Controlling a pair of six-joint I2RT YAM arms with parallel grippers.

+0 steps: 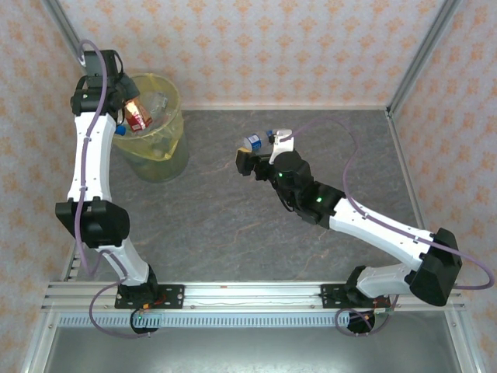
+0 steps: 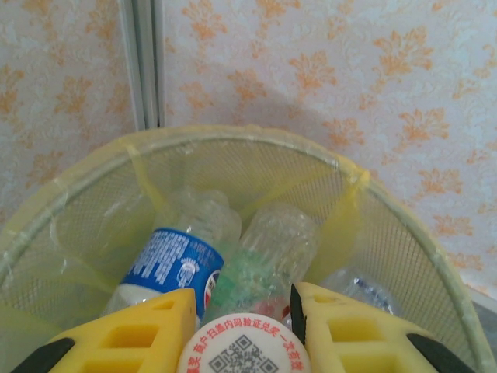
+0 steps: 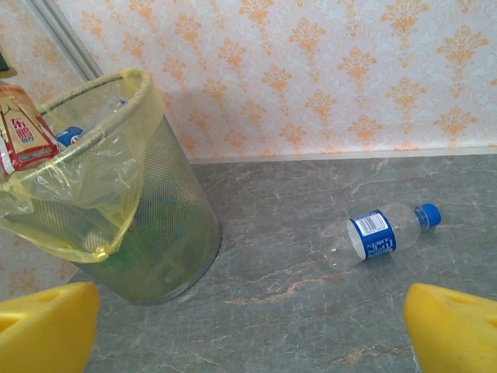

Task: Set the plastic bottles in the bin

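I've got the left gripper (image 2: 242, 326) pinching the red-label bottle (image 1: 138, 116) right over the bin (image 1: 167, 159) at the far left, so letting go should drop it in. The right gripper (image 1: 262, 150) is spread wide above the blue-capped bottle (image 3: 377, 233) lying mid-table, but not yet lined up to grab it.

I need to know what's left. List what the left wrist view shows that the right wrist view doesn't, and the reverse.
Left wrist: inside the bin, a blue-labelled bottle and a greenish bottle side by side, plus the left gripper shut on the held bottle at its cap. Right wrist: a blue-capped bottle lying on the table beyond the open right gripper. Both: the yellow-lined bin and the held bottle above it.
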